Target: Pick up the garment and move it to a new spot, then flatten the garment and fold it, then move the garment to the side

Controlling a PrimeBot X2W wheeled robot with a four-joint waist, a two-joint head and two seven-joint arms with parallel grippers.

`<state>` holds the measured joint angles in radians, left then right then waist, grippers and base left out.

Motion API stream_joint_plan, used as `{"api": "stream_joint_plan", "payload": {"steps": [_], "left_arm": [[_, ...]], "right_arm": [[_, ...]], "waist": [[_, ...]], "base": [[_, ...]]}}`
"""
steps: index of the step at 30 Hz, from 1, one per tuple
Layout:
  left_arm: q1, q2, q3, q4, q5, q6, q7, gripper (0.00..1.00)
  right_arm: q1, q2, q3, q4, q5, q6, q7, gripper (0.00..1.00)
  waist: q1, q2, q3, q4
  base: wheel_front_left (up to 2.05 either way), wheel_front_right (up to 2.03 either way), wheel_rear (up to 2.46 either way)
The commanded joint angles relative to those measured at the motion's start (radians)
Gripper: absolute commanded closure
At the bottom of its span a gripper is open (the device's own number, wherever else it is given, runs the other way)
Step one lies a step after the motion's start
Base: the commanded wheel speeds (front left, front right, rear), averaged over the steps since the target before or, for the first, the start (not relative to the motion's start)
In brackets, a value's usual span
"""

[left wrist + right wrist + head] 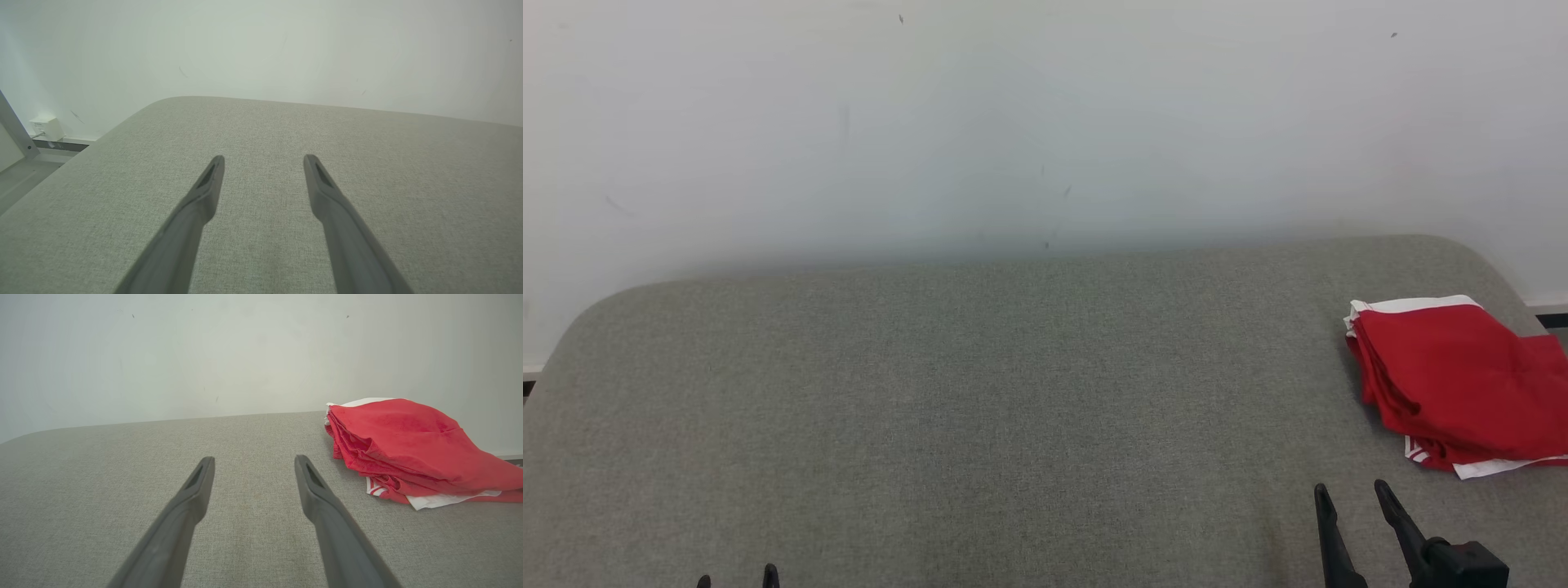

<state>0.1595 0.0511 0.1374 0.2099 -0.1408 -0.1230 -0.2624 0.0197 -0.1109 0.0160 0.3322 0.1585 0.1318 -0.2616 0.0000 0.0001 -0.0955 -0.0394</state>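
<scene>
Wide-open and empty, left pincer (264, 156) and right pincer (254, 457) hover over table (931, 408), folded garment (1454, 384) lying near the right

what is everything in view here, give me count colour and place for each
garment: one, red with white trim, folded in a pile at the right end of the table, apart from both pincers
table: one, grey-green fabric top with rounded corners, across the head view
wall: one, white, behind the table
wall box: one, white, low on the wall past the table's left corner
slanted bar: one, grey, at the left edge of the left wrist view
left pincer: one, dark, open, lower left over bare table
right pincer: one, dark, open, lower right, short of the garment
</scene>
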Motion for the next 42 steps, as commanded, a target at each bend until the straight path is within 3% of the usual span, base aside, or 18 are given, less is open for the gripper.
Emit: {"api": "stream_joint_plan", "payload": {"steps": [1, 4, 5, 10, 42], "left_arm": [[-0.009, -0.001, 0.0, 0.002, 0.004, 0.003, -0.003, 0.0], [-0.009, -0.001, 0.0, 0.003, 0.003, 0.003, -0.003, 0.0], [-0.002, -0.001, 0.001, 0.011, -0.003, 0.0, 0.002, 1.0], [0.011, -0.007, -0.001, 0.05, -0.007, 0.0, 0.007, 1.0], [-0.101, -0.004, -0.01, 0.042, -0.571, -0.004, 0.149, 1.0]], "right_arm": [[0.003, 0.004, 0.002, -0.001, -0.002, -0.003, -0.004, 0.0], [0.002, 0.004, 0.003, 0.001, -0.002, -0.003, -0.004, 0.0], [0.0, 0.002, 0.001, 0.008, 0.003, 0.0, 0.003, 1.0], [0.025, 0.007, 0.002, 0.047, 0.006, 0.0, 0.01, 1.0], [-0.038, 0.027, -0.05, -0.008, 0.564, 0.0, 0.15, 1.0]], "waist": [[0.0, -0.0001, 0.0, 0.0], [0.0, -0.0001, 0.001, 0.0], [0.0, -0.0001, 0.001, 0.0], [0.0, -0.0001, 0.001, 0.0], [0.0, -0.0001, 0.026, 0.01]], "base": [[0.0, 0.0, 0.0], [0.0, 0.0, 0.0], [0.0, 0.0, 0.0], [0.0, 0.0, 0.0], [0.0, 0.0, 0.0]]}}
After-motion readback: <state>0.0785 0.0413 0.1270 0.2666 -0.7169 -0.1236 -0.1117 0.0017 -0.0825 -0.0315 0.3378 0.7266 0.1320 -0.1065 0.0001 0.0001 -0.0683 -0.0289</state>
